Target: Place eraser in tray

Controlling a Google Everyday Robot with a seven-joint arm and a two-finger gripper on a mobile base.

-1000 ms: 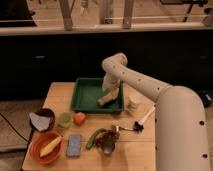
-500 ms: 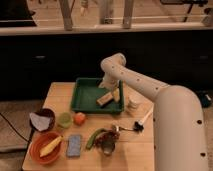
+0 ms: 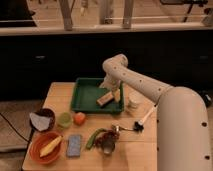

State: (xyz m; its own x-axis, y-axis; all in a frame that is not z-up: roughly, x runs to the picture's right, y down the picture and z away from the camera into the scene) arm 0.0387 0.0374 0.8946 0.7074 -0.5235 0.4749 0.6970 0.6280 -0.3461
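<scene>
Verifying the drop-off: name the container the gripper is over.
The green tray: the gripper hangs over it, beside the eraser. The orange bowl and dark bowl sit apart, nearer the camera.

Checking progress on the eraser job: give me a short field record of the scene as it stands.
eraser: tan eraser lies inside the tray, toward its right side
tray: dark green tray at the back of the wooden table
gripper: gripper open, low over the tray's right end, right beside the eraser; contact cannot be judged
front left: orange bowl with a yellow item in it, blue-grey pad beside it
task state: eraser appears placed
</scene>
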